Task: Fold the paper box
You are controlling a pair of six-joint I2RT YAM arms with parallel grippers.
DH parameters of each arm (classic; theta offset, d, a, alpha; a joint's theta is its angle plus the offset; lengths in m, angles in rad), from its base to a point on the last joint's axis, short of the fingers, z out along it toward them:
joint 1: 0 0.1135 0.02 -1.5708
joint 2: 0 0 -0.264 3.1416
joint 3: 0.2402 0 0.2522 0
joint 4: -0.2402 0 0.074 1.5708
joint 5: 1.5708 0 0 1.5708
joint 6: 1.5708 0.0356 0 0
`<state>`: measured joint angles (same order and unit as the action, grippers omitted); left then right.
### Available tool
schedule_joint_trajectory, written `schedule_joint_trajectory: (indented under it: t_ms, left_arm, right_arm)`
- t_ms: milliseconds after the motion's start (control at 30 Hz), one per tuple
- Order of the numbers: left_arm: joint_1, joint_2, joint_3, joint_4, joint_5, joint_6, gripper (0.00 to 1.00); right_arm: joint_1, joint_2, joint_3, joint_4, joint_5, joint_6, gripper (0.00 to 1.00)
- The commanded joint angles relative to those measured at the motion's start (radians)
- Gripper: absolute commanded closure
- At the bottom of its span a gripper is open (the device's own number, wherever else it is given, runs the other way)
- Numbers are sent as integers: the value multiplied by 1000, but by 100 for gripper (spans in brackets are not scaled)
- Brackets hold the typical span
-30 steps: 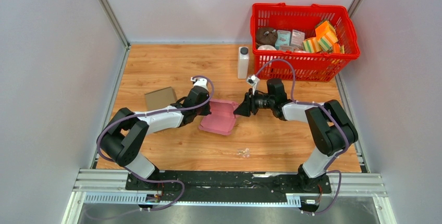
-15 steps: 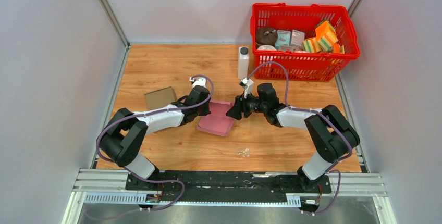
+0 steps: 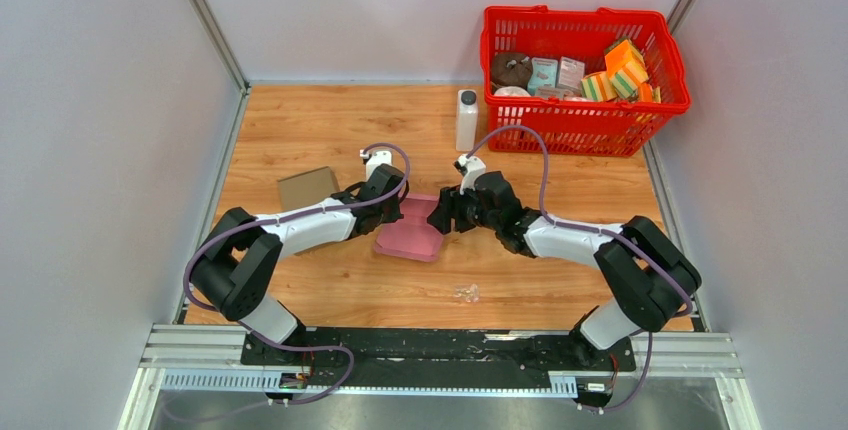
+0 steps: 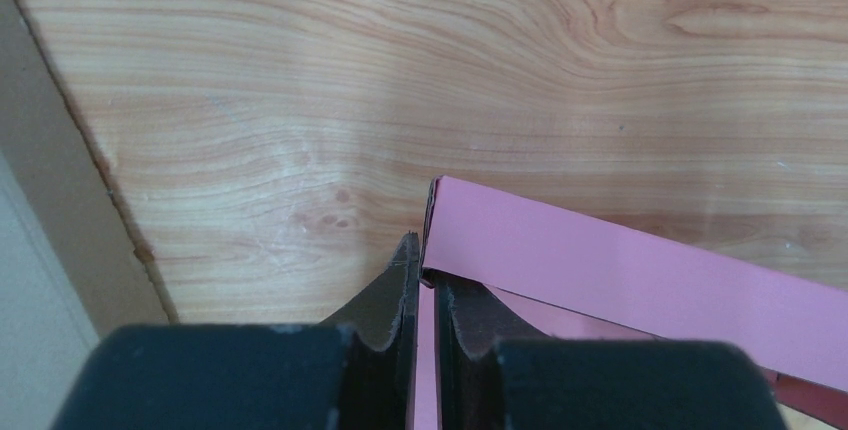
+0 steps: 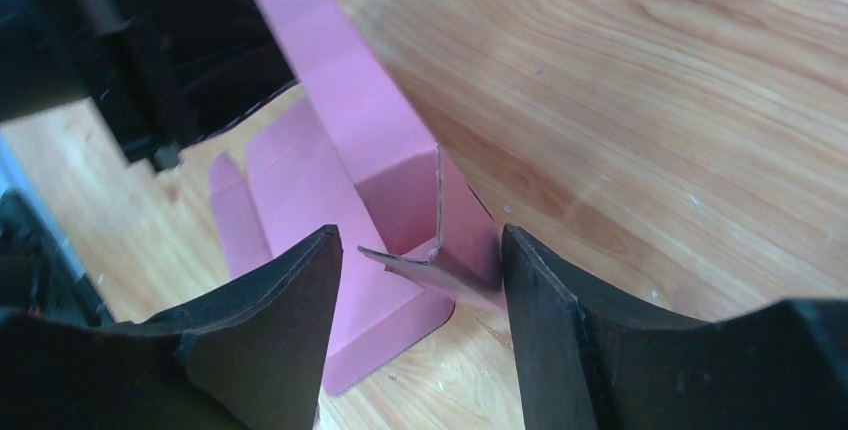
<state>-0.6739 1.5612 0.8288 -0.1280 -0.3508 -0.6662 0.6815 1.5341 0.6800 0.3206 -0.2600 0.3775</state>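
Overhead: the pink paper box (image 3: 408, 237) lies mid-table, with the left gripper (image 3: 388, 214) at its 10 o'clock and the right gripper (image 3: 440, 218) at 2 o'clock.

Left wrist: the jaws are pinched on the raised wall's corner, a firm anchor.

Right wrist: the jaws stand apart astride the corner flap (image 5: 410, 268). I'd tuck it inward squarely along its crease.

The overhead view is lit brightly and evenly from above, and only short, soft shadows are thrown on the table (image 3: 300, 130) beneath the arms. In the left wrist view a pale sheen is spread over the wood at centre, while the left gripper (image 4: 427, 280) at the bottom edge is rendered dark and blurred. In the right wrist view the right gripper (image 5: 420, 240) is underexposed and soft, and faint glare is seen on the wood at the right.
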Motion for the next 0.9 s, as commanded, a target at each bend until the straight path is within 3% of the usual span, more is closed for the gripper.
schedule_joint_trajectory:
  t_ms: [0, 33, 333, 600, 800, 867]
  left_arm:
    - [-16, 11, 23, -136, -69, -64, 100]
    - [-21, 13, 27, -154, -77, -73, 100]
    - [-62, 22, 52, -185, -146, -131, 100]
    - [-87, 4, 49, -168, -168, -142, 100]
    - [-89, -29, 6, -113, -151, -135, 100]
    - [-89, -32, 0, -114, -151, -119, 100]
  right_arm:
    - [64, 27, 117, -144, 338, 147, 41]
    - [88, 31, 128, -170, 426, 164, 45]
    - [173, 57, 232, -302, 597, 337, 61]
    - [220, 144, 391, -491, 671, 408, 56]
    - [245, 167, 382, -456, 662, 384, 55]
    - [244, 144, 333, -366, 615, 289, 49]
